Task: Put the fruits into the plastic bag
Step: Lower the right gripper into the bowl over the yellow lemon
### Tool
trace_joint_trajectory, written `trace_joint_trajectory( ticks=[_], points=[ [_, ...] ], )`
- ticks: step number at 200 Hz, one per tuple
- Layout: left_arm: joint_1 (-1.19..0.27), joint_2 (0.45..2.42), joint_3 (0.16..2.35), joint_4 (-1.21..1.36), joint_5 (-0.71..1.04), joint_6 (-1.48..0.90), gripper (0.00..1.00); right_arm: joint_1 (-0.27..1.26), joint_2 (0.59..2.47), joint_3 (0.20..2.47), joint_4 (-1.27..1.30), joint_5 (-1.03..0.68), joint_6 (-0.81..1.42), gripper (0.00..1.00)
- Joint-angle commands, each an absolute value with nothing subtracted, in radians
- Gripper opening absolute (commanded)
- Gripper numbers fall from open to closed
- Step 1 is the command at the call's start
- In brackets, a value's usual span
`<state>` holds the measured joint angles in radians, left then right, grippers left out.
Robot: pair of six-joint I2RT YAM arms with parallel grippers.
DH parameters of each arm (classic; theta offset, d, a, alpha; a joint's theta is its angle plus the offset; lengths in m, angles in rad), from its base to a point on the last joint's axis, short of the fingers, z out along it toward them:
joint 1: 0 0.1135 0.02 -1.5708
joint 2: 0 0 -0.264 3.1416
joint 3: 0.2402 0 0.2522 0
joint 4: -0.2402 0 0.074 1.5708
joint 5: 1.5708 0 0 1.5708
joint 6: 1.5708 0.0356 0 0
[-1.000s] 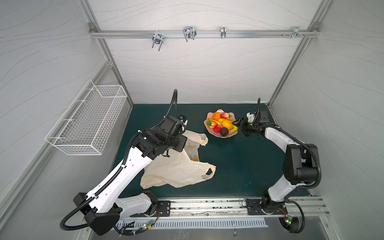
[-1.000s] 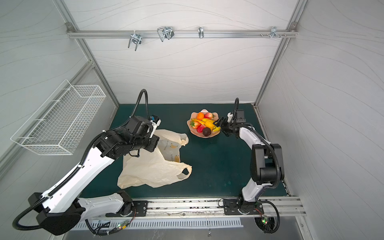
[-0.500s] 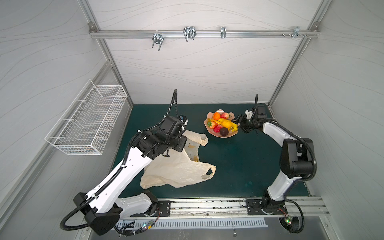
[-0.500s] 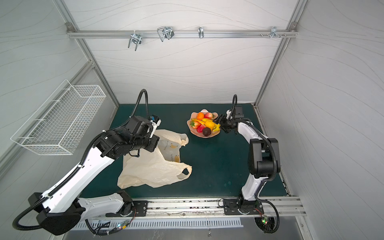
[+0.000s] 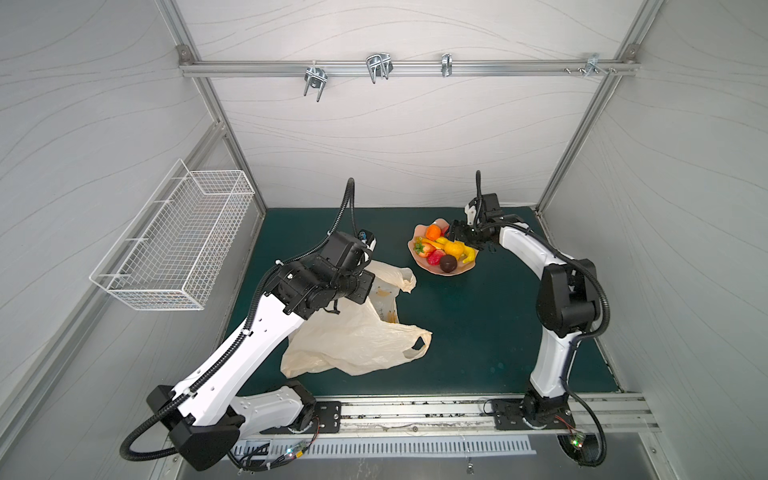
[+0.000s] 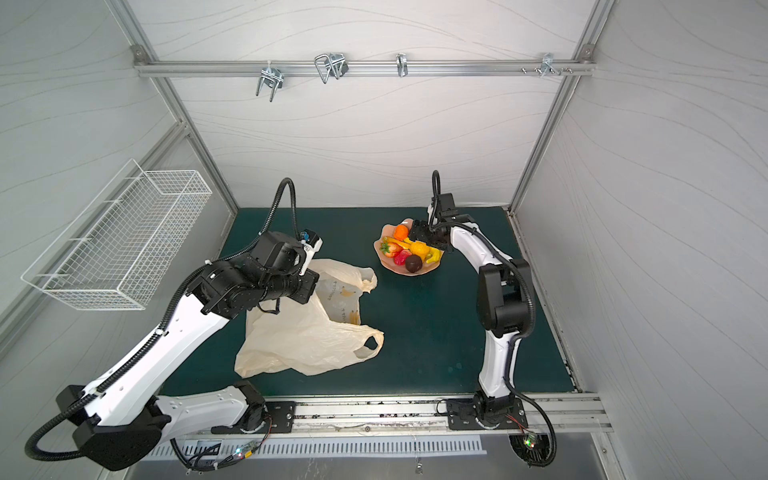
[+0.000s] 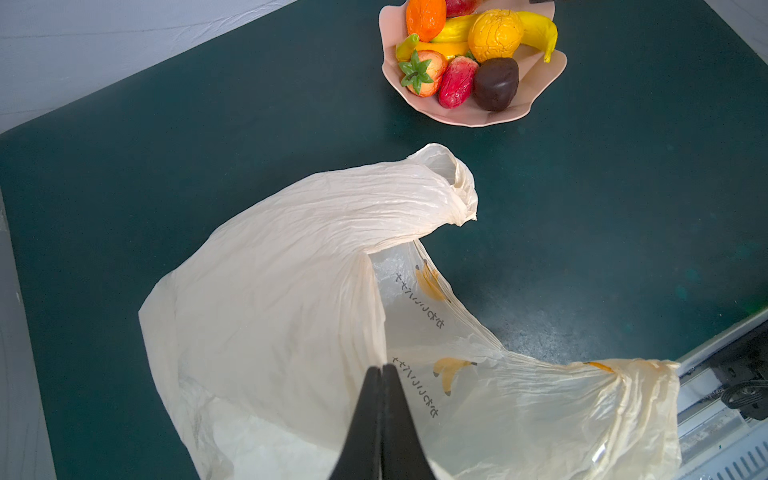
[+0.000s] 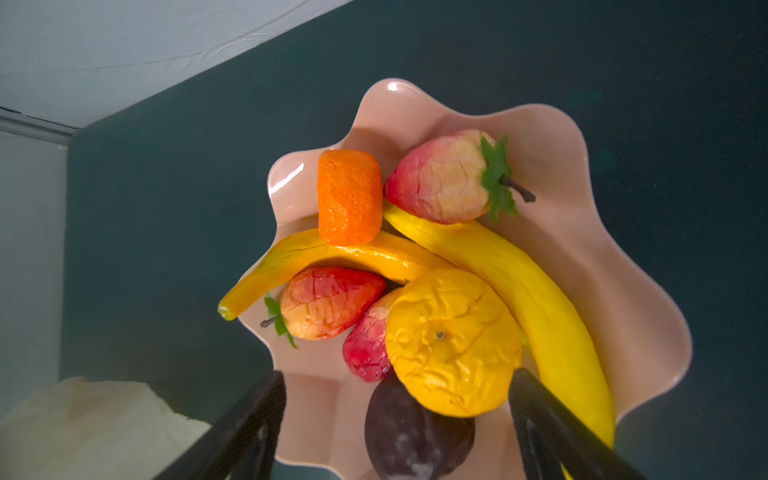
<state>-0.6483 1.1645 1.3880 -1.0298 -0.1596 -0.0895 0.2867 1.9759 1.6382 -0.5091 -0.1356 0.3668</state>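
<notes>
pinching the lifted rim of the thin, crinkly cream-beige plastic bag, the left gripper has its black fingers pressed together on the film, holding the mouth open toward the pink scalloped bowl. the bag lies on the dark green mat, near the bowl but apart from it, and no fruit shows inside it. the small toy fruits all sit heaped in the bowl: two orange round ones, two yellow bananas, three strawberries and a dark brown ball. the right gripper hovers just above that heap with its jaws spread wide and empty, flanking the yellow-orange round fruit. judging by this, no fruit is bagged yet; the first pick looks close, and every transfer is left to do.
</notes>
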Motion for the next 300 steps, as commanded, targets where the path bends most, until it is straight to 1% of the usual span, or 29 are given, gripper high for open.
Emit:
trace_joint_trajectory(
  ticks=[1, 58, 165, 184, 199, 233, 256, 270, 300],
  points=[
    [-0.643, 1.158, 1.413, -1.012, -0.16, -0.089, 0.0, 0.303, 2.027, 1.697, -0.6, -0.021, 0.271, 0.87],
    [-0.643, 1.156, 1.417, -1.019, -0.158, -0.091, 0.0, 0.344, 2.119, 1.787, -0.667, 0.064, 0.195, 0.9],
    [-0.644, 1.162, 1.428, -1.025, -0.159, -0.083, 0.0, 0.379, 2.182, 1.817, -0.694, 0.132, 0.158, 0.89],
    [-0.643, 1.162, 1.427, -1.025, -0.16, -0.082, 0.0, 0.385, 2.187, 1.82, -0.693, 0.144, 0.156, 0.86],
    [-0.644, 1.161, 1.427, -1.025, -0.162, -0.081, 0.0, 0.388, 2.191, 1.822, -0.696, 0.156, 0.156, 0.81],
    [-0.644, 1.161, 1.425, -1.026, -0.162, -0.082, 0.0, 0.391, 2.181, 1.817, -0.691, 0.166, 0.168, 0.68],
    [-0.643, 1.159, 1.424, -1.025, -0.163, -0.083, 0.0, 0.391, 2.153, 1.812, -0.679, 0.17, 0.172, 0.62],
    [-0.644, 1.158, 1.423, -1.023, -0.164, -0.083, 0.0, 0.393, 2.132, 1.81, -0.674, 0.169, 0.176, 0.59],
    [-0.644, 1.156, 1.416, -1.019, -0.164, -0.084, 0.0, 0.395, 2.069, 1.787, -0.652, 0.153, 0.185, 0.57]
  ],
)
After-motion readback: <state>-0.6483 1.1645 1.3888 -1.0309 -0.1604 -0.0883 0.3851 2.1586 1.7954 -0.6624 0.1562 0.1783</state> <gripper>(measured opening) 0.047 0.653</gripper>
